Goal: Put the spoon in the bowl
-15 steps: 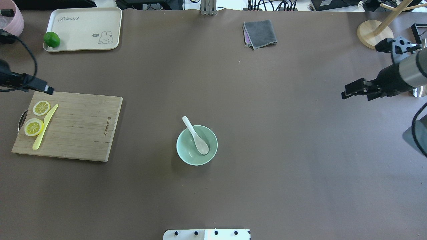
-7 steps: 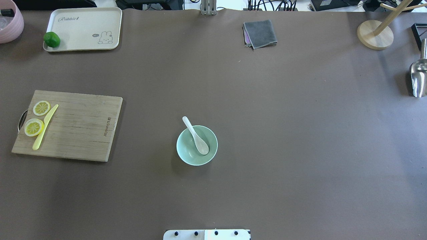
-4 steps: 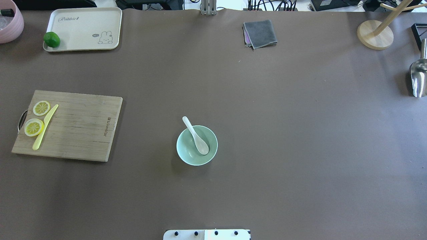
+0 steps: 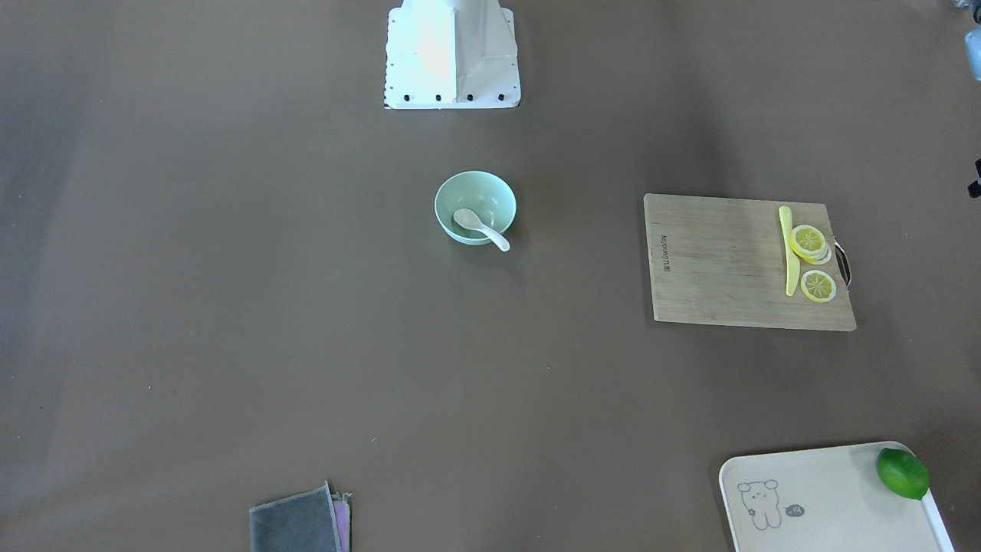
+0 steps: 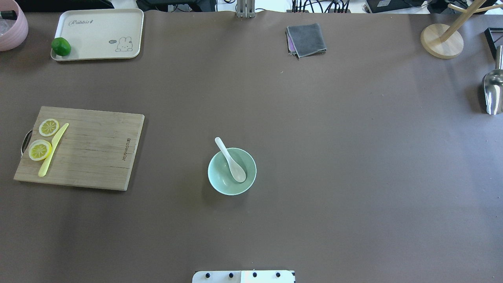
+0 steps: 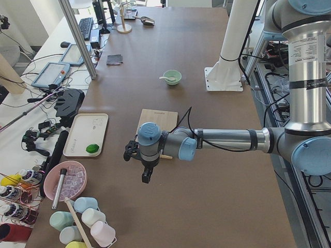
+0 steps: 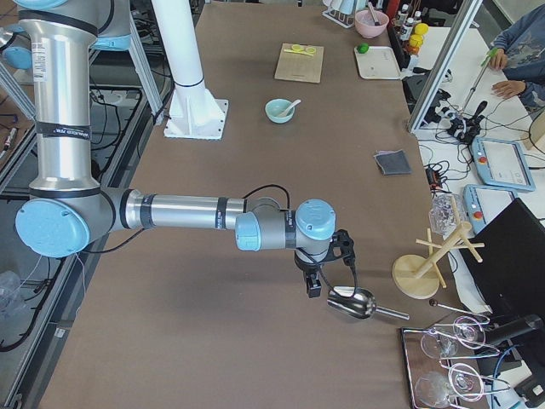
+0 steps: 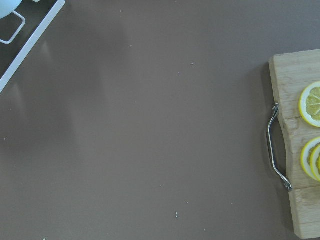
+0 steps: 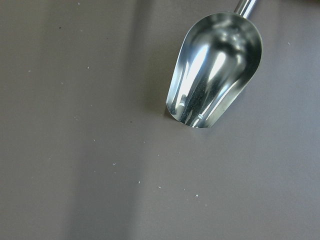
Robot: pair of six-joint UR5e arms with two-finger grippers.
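Spoon (image 5: pixel 232 163) lies with its scoop down inside the bowl (image 5: pixel 221 182) and its handle leaning on the rim, the tip sticking out toward the upper left in the overhead view. The bowl sits just below centre of that frame. Judged from this, the placing is done.

Left gripper (image 6: pixel 146 178) hangs over bare table at centre-left of the left side view, beside the handled end of the cutting board (image 5: pixel 86 149). Right gripper (image 7: pixel 313 290) hangs at lower centre of the right side view, just above the metal scoop (image 5: pixel 492 92). Both show only in the side views, with their jaws open.

Doing the step well, as I read it: keep both arms well apart from the bowl. The overhanging handle looks easy to knock. The right arm should avoid dropping onto the scoop.

Surface: the table (image 5: pixel 353 157) has a matte brown cover, flat and lightly speckled. At left, the board carries lemon slices (image 5: pixel 40 149) and a yellow strip (image 5: pixel 53 149). A tray (image 5: pixel 98 23) with a lime (image 5: pixel 61 46) is at upper left, and a grey cloth (image 5: pixel 306 39) at top centre.

Room: cluttered benches, cables and tablets flank the table in both side views.
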